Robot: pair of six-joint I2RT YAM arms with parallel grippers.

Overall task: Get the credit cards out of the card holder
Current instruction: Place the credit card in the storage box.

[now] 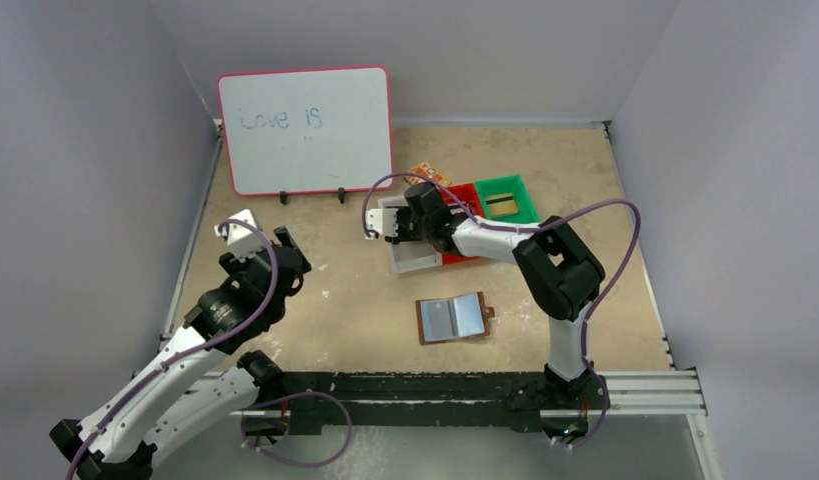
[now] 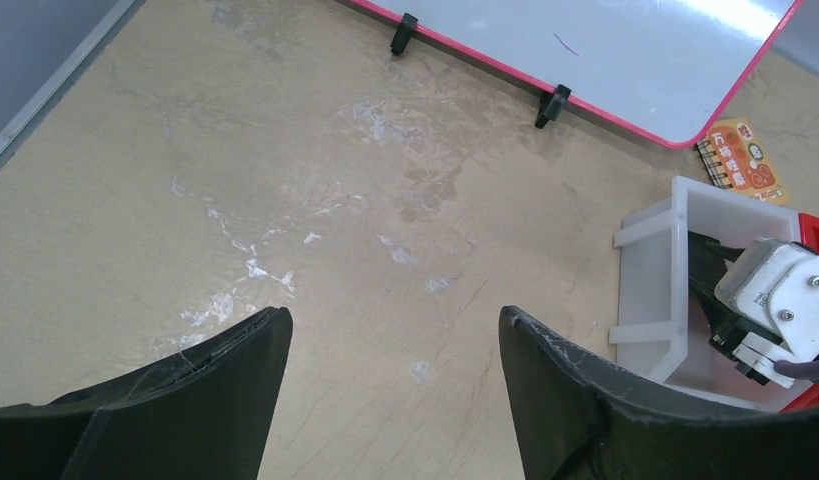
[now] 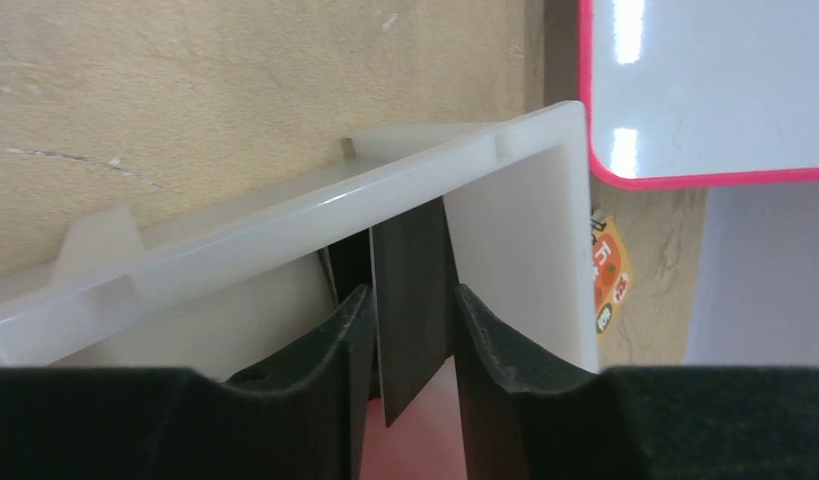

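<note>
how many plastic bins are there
3, in a row: white bin on the left, red bin in the middle, green bin on the right. None seem hidden.

White bin (image 1: 417, 262): walls close around right gripper (image 3: 413, 300), dark credit card (image 3: 410, 255) filling the gap between its fingers. Red bin (image 1: 468, 193) just beside, right; whiteboard (image 1: 305, 130) behind. Table (image 1: 335, 290) open left of bin.

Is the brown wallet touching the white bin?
Apart. The top view shows the wallet lying open nearer the arms than the white bin, with a strip of bare table between them.
</note>
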